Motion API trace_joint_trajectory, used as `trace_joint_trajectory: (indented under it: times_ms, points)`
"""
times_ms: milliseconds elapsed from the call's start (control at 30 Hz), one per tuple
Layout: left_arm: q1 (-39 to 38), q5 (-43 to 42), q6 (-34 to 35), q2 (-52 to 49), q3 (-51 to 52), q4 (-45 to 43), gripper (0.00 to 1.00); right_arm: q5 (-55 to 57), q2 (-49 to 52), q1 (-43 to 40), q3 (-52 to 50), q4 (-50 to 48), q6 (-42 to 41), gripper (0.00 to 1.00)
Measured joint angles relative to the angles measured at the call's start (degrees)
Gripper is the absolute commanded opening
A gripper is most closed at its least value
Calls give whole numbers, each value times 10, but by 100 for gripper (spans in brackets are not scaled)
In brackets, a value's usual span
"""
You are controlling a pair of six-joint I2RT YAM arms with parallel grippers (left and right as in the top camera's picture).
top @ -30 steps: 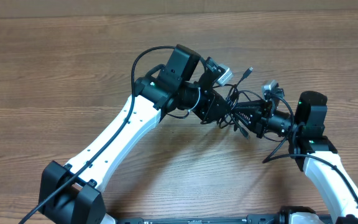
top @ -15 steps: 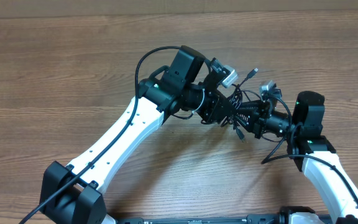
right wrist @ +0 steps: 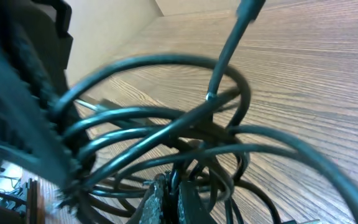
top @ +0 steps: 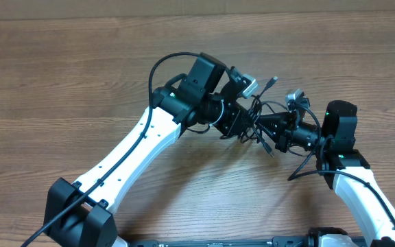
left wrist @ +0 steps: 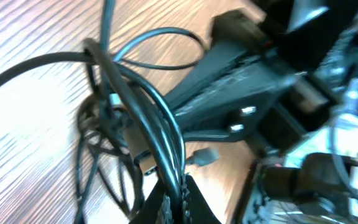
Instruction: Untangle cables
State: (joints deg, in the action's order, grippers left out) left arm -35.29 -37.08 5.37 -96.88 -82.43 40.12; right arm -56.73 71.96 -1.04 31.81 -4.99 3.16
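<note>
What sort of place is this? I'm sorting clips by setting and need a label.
Probably a robotics lab or test bench rather than a home: a wood-grain table, a white-and-black left arm and right arm based at its near edge, and a tangle of cables held between them.

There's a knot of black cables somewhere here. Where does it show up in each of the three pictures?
Overhead: the cable bundle sits just right of centre, at mid-height.
Left wrist: it fills the left and middle, running down to the bottom edge.
Right wrist: its loops spread across the whole middle.
Shared landmark: the wooden table lies beneath it in all three.
</note>
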Motion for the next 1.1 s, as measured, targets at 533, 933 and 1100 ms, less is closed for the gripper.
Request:
trace_joint_trajectory:
  times_ms: [533,933,1100]
  points:
    - [0,61,-4,0,0,34,4,-80,-4,-12,0,-113,-29,39]
    - [-4,119,-13,0,0,45,4,-106,-9,-18,0,-98,-63,100]
    - [-4,113,-29,0,0,57,4,-104,-9,-58,0,-83,-101,100]
